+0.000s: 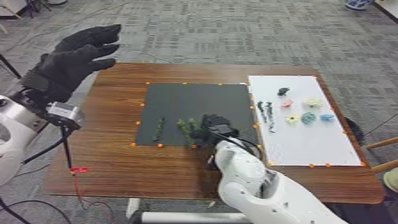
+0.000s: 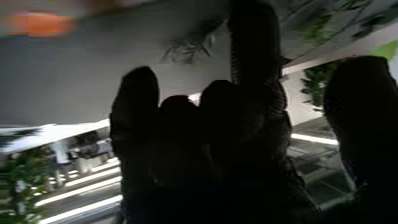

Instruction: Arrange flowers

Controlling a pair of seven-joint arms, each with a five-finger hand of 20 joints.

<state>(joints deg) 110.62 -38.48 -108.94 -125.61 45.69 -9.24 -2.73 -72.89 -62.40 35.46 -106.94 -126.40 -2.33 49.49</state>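
Observation:
In the head view my left hand [image 1: 78, 59] is raised beyond the table's left edge, fingers extended, holding nothing. My right hand [image 1: 216, 128] is low over the lower right of the black mat [image 1: 191, 95], beside green leafy stems [image 1: 187, 127]. Another green stem [image 1: 159, 129] lies farther left on the mat. On the white board [image 1: 306, 142] are dark stems [image 1: 266, 116], a pink flower [image 1: 287, 103], a cream flower [image 1: 313, 102], a yellow flower [image 1: 292, 119] and blue flowers [image 1: 308, 118]. In the right wrist view my right hand [image 2: 258, 105] is nearly closed, its thumb apart from the fingers, near leafy sprigs [image 2: 188, 49].
Orange markers line the edges of the mat and board. A small dark object [image 1: 283, 91] sits near the board's far end. The brown table [image 1: 111, 155] extends around both surfaces, and a chair [image 1: 384, 144] stands at the right.

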